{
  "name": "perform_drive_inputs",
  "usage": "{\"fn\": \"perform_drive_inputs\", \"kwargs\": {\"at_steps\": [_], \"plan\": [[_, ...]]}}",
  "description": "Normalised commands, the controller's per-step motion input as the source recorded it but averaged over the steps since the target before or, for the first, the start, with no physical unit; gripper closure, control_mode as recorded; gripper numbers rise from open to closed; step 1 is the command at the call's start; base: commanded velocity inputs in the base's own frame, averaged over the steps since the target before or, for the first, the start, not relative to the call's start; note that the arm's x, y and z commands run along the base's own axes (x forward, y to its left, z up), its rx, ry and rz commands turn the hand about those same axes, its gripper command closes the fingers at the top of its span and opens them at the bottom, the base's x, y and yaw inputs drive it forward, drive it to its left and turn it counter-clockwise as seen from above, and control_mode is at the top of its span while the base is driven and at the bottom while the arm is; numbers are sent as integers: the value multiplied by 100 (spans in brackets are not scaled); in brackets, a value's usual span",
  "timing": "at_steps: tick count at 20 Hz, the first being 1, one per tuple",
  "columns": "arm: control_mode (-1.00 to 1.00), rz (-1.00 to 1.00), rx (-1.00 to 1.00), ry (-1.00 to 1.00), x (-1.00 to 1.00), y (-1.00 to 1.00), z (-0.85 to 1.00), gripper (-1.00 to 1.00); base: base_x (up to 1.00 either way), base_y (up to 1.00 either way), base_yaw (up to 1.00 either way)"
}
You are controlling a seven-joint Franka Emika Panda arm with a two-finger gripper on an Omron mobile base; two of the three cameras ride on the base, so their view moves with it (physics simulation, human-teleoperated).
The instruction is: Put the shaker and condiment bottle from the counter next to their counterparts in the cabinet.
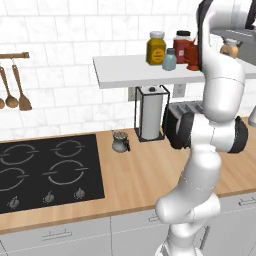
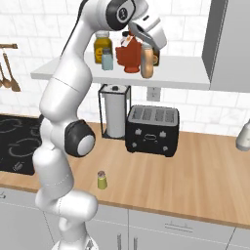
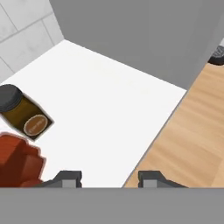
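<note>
White shelf [image 2: 185,73] ahead: my open gripper [image 2: 146,49] is near the bottle [image 2: 147,62] over its front edge, beside the red jar [image 2: 129,54]. I'd lower gently, upright, before gripping; shaker [image 2: 101,180] waits on the counter [image 2: 195,171].

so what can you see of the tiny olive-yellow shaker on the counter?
The tiny olive-yellow cylindrical shaker has a smooth, opaque body and a brownish-grey top; any holes are too small to make out. It stands upright on the light-brown wooden countertop near the front edge, out in front of the wire paper-towel stand. Only the countertop touches it.
</note>
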Motion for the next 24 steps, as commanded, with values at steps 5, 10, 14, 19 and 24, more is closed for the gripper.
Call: {"fn": "perform_drive_inputs", "kwargs": {"at_steps": [5, 10, 14, 19, 24], "plan": [[-100, 0, 0, 0, 52, -26, 1, 100, 0, 0, 0], [-100, 0, 4, 1, 56, -21, 1, 100, 0, 0, 0], [-100, 0, 5, 0, 2, 0, 0, 100, 0, 0, 0], [-100, 0, 1, 0, 2, -1, 0, 100, 0, 0, 0], [-100, 0, 0, 0, 0, 0, 0, 100, 0, 0, 0]]}}
